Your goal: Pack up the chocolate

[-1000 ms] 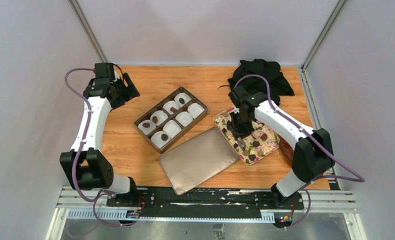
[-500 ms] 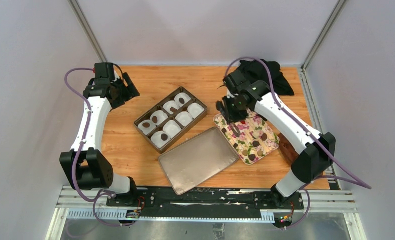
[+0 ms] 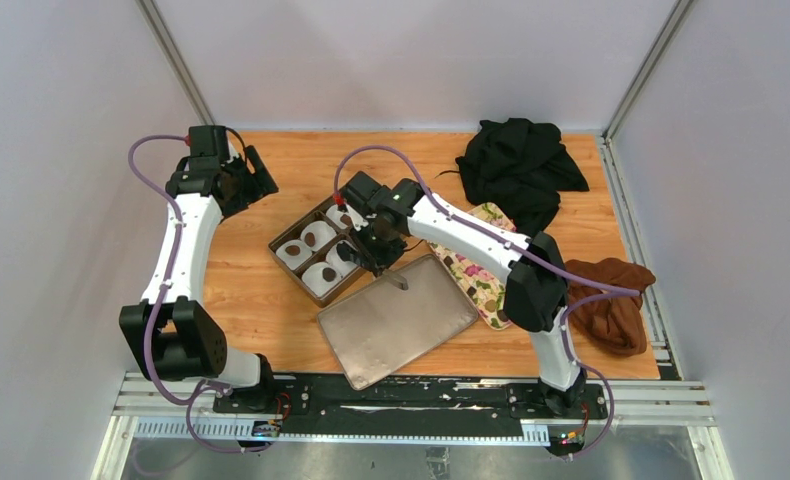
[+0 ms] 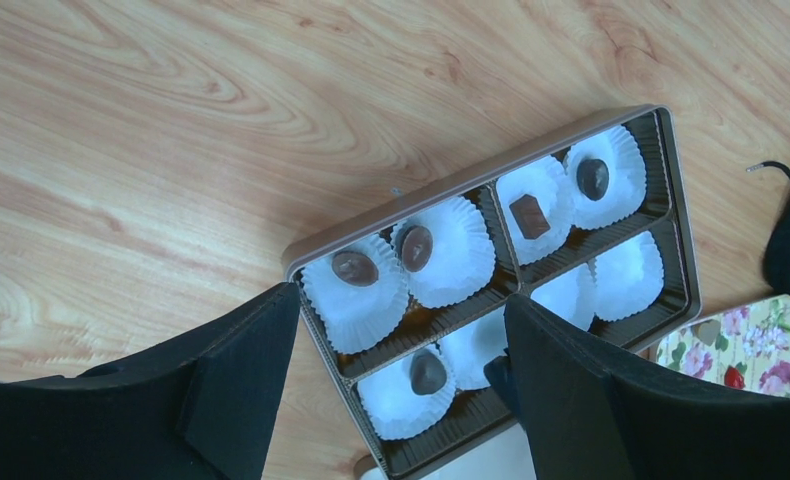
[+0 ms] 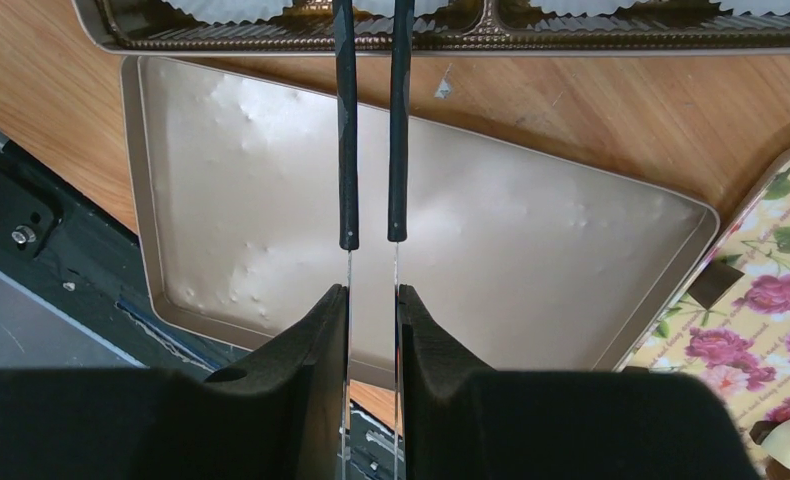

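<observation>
The brown divided box [image 3: 282,238] holds white paper cups; several hold chocolate pieces [image 4: 428,371], [image 4: 355,267], [image 4: 529,215]. My right gripper [image 3: 376,250] is shut on metal tongs with black-sleeved arms [image 5: 346,120]. It hangs over the gold lid [image 5: 521,230] at the box's near right side. The tong tips run out of the top of the right wrist view, so anything between them is hidden. My left gripper [image 3: 256,178] is open and empty, high above the table left of the box [image 4: 671,200]. The flower-print tray [image 3: 481,280] holds more pieces [image 5: 711,285].
The gold lid [image 3: 396,320] lies upside down in front of the box. A black cloth [image 3: 516,165] is heaped at the back right. A rust-brown cloth [image 3: 611,300] lies at the right edge. The tray also shows in the left wrist view [image 4: 746,345].
My right arm has swung left with the tongs, from the flower tray to the box's near right side. The rust-brown cloth is now uncovered. The left arm has not moved.
</observation>
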Motion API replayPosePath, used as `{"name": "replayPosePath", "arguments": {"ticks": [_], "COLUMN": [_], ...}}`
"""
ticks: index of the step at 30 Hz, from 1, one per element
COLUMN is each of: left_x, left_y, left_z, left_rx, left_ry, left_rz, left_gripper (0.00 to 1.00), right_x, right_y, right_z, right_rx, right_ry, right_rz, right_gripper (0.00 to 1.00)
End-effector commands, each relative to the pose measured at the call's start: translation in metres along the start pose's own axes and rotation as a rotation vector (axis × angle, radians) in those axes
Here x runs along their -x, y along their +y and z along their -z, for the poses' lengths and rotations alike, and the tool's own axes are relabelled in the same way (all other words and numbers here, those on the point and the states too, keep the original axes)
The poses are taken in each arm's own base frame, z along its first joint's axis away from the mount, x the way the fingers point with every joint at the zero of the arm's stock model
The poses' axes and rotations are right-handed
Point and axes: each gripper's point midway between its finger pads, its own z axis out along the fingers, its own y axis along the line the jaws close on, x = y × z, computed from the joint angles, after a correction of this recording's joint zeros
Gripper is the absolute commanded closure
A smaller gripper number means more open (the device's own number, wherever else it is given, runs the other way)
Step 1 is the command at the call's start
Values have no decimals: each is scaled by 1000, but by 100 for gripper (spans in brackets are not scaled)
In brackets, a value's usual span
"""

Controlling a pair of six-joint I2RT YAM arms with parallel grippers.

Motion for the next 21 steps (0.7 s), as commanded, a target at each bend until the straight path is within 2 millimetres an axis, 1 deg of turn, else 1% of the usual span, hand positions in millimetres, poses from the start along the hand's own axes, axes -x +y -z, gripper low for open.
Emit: {"name": "replayPosePath", "arguments": {"ticks": [1,5,7,14,18,21], "left_x": [3,3,3,2,2,2], "left_y": [5,5,5,6,5,6], "left_z": [10,9,9,8,9,9], "left_rx": [11,11,12,12,12,13], "left_ry": [-24,-25,-22,-21,-23,-23], "left_rz": [-15,-18,-18,-17,-17,-14], "left_gripper": [20,20,20,20,20,20], "right_x": [6,2,-1,-3,-4,-2], "right_y": [6,5,5,5,5,4], "right_z": [4,-3,-6,-7,-6,-2], "right_rx": [14,11,13,14,15,6], "right_ry": [-18,4,15,22,20,9], "right_rz": [23,21,17,17,17,19], "right_gripper": [83,80,76,65,63,65]}}
